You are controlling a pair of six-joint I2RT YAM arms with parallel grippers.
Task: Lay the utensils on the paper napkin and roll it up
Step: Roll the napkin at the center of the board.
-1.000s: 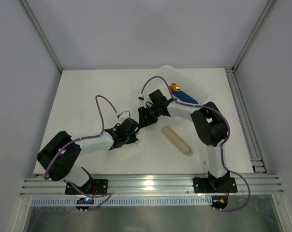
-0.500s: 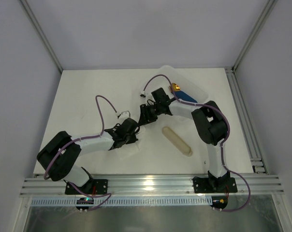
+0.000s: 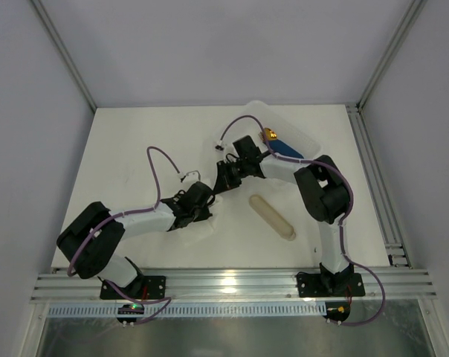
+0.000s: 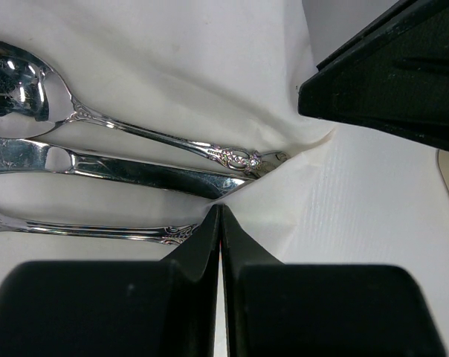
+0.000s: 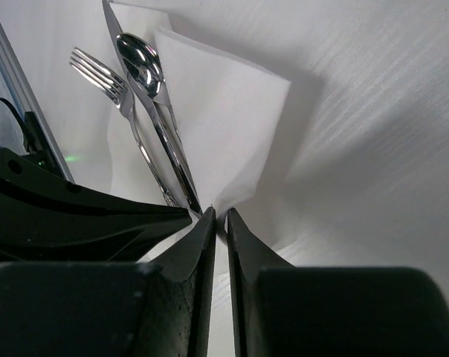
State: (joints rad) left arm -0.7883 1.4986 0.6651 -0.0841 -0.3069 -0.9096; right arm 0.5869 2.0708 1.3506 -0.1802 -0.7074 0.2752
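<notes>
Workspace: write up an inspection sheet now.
Surface: white table, no spills seen.
Job's things: utensils (spoon, knife, fork) lie on the paper napkin, its edges lifted beside them.
Clutter: beige sleeve; white tray holding a blue-handled piece.
Grippers: left gripper shut, pinching the napkin's fold; right gripper nearly closed at a napkin corner, grip unclear.
Cables: purple cables loop over both arms.
Surroundings: grey walls, aluminium rail at near edge.
</notes>
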